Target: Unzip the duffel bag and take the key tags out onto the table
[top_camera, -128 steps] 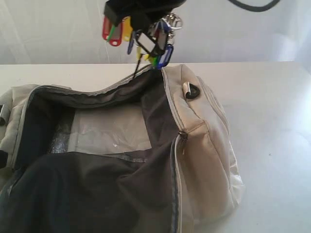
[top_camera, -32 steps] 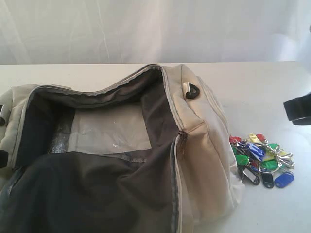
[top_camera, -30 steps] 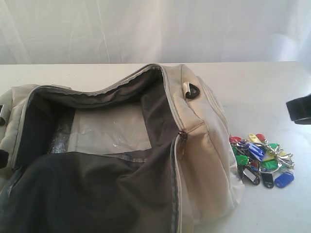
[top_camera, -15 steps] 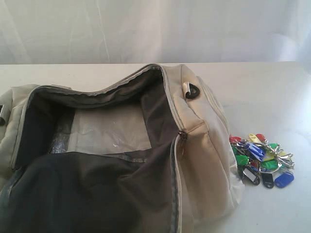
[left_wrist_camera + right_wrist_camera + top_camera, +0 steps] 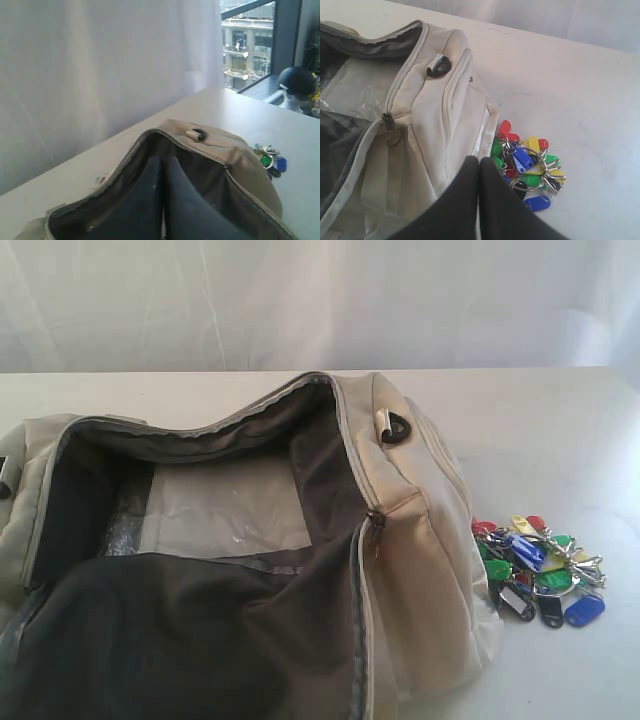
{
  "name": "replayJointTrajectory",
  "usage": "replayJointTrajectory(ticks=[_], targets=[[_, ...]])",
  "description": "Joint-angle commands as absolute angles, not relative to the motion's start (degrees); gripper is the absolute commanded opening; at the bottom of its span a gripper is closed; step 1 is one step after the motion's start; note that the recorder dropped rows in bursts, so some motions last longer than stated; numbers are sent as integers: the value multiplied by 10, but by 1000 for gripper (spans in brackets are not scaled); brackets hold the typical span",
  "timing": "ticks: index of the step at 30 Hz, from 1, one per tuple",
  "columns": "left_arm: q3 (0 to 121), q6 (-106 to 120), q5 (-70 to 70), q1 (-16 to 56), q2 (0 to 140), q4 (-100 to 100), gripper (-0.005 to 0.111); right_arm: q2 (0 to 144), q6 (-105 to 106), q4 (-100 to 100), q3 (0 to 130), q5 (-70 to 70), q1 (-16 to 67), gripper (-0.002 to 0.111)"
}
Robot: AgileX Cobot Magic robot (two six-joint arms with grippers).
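Observation:
The cream duffel bag [image 5: 410,530] lies unzipped on the white table [image 5: 540,430], its dark lining and a pale bottom panel showing. The key tags [image 5: 540,565], a bunch in blue, green, red, yellow and black on silver rings, rest on the table just right of the bag's end. Neither gripper shows in the exterior view. My left gripper [image 5: 163,161] is shut and empty, raised over the bag's open mouth [image 5: 200,170]. My right gripper [image 5: 479,161] is shut and empty, above the bag's end [image 5: 435,120], with the key tags [image 5: 527,167] lying just beyond its tips.
A white curtain [image 5: 320,300] hangs behind the table. In the left wrist view a window [image 5: 250,40] with buildings and a dark round head-shaped object [image 5: 297,82] stand past the table's far corner. Bare tabletop [image 5: 570,85] spreads around the tags.
The right gripper, holding the tags above the bag some seconds ago, left them on the table and withdrew out of the exterior view to the right. The bag has stayed still.

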State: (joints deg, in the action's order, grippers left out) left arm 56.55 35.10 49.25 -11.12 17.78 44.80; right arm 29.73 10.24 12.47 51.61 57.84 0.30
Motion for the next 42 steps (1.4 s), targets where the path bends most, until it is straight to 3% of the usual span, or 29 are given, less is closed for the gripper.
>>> replayJointTrajectory(ticks=[1, 13, 23, 35, 42], targets=[[568, 345, 522, -107, 174, 466, 0, 293, 101, 123, 513, 576, 0, 0], [568, 345, 521, -104, 137, 456, 0, 293, 101, 123, 513, 576, 0, 0], [550, 345, 483, -1, 15, 458, 0, 293, 101, 123, 513, 576, 0, 0], [307, 278, 278, 21, 0, 537, 0, 292, 101, 121, 513, 577, 0, 0], [165, 278, 238, 21, 0, 645, 0, 292, 101, 122, 513, 577, 0, 0]])
